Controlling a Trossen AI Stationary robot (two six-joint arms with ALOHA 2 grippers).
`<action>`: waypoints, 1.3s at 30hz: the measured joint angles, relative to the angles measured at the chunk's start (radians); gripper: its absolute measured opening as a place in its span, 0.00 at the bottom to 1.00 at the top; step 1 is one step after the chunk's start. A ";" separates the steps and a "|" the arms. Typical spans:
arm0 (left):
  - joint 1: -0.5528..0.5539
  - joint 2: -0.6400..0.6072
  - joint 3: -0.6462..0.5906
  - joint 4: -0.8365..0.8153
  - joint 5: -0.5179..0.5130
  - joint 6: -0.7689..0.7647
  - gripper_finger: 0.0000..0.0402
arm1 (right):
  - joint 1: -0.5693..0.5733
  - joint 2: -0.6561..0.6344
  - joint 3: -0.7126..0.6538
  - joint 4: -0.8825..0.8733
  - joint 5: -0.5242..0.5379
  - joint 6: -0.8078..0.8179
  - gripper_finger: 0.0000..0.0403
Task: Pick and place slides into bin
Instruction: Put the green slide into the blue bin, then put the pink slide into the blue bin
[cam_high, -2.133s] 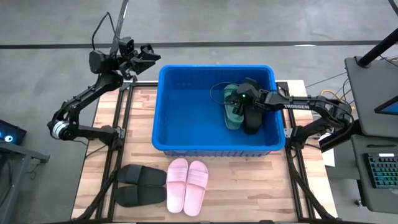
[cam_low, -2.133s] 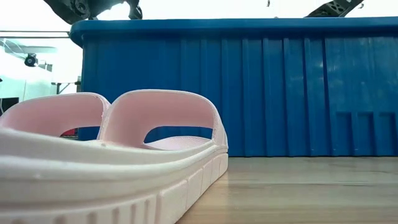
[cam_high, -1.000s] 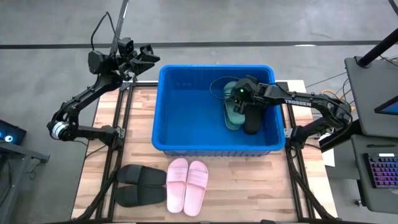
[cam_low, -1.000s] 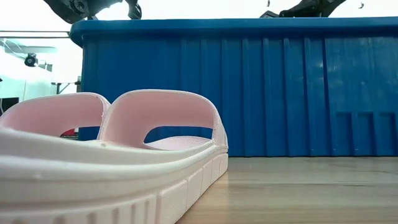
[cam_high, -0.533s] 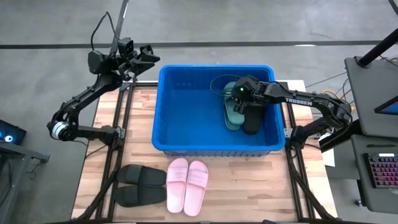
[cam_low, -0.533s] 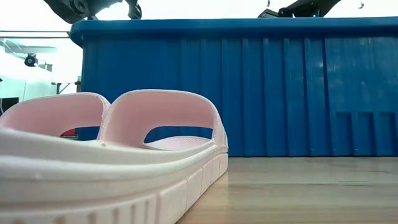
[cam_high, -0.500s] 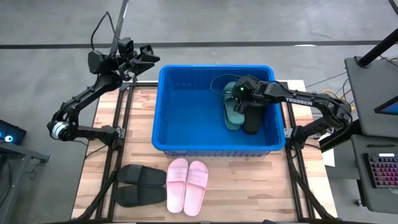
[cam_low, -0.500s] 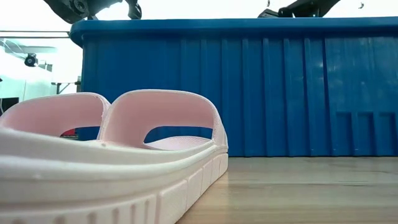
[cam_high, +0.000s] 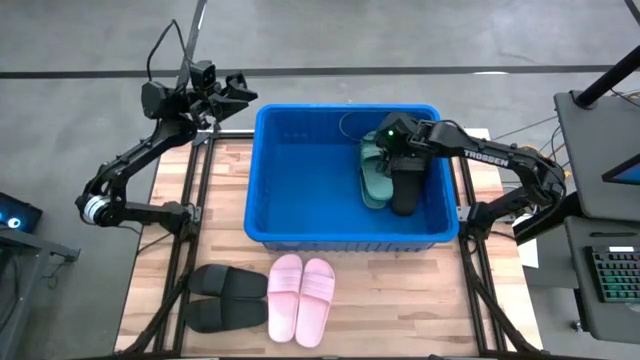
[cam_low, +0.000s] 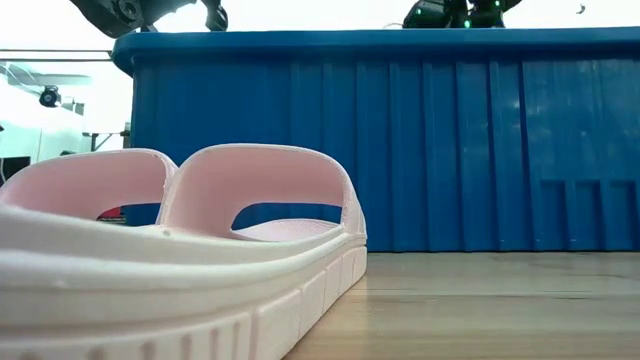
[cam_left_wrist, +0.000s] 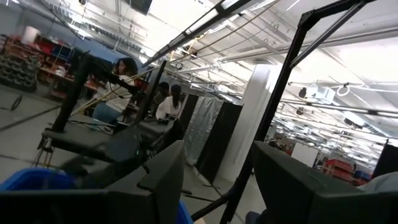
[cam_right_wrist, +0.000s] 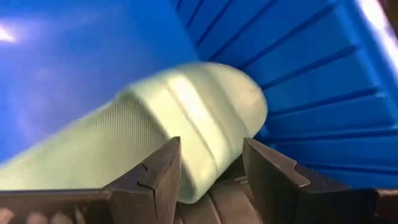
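The blue bin (cam_high: 300, 180) stands on the far half of the table. In its right part a pale green slide (cam_high: 372, 180) lies beside a black slide (cam_high: 405, 192). My right gripper (cam_high: 387, 148) hangs open just above them, slanting down. In the right wrist view its fingers (cam_right_wrist: 211, 155) stand apart over the green slide's rounded end (cam_right_wrist: 211, 99), with the black slide (cam_right_wrist: 230, 193) below. A pink pair (cam_high: 300, 298) and a black pair (cam_high: 225, 297) lie sole-down on the near table. My left gripper (cam_high: 245, 85) waits open beyond the bin's far left corner, tipped upward.
The bin's left and middle floor is bare blue. In the low view the pink slides (cam_low: 200, 250) fill the foreground before the bin's near wall (cam_low: 450, 150). A monitor and keyboard (cam_high: 610, 270) stand off the table's right side. People show far off in the room (cam_left_wrist: 168, 102).
My right gripper has risen from inside the bin until its head shows above the rim in the low view, and it has shifted a little toward the table's far edge. The green and black slides stay on the bin's floor.
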 joint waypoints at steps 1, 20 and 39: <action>0.000 0.000 0.000 0.000 0.000 -0.007 0.43 | 0.000 0.000 0.022 -0.005 -0.001 0.025 0.41; -0.001 -0.018 0.000 0.004 -0.014 0.015 0.43 | 0.147 -0.174 0.187 0.640 -0.622 0.282 0.41; -0.066 -0.107 0.012 0.005 0.049 -0.067 0.43 | 0.221 -0.132 0.182 0.629 -0.558 0.301 0.38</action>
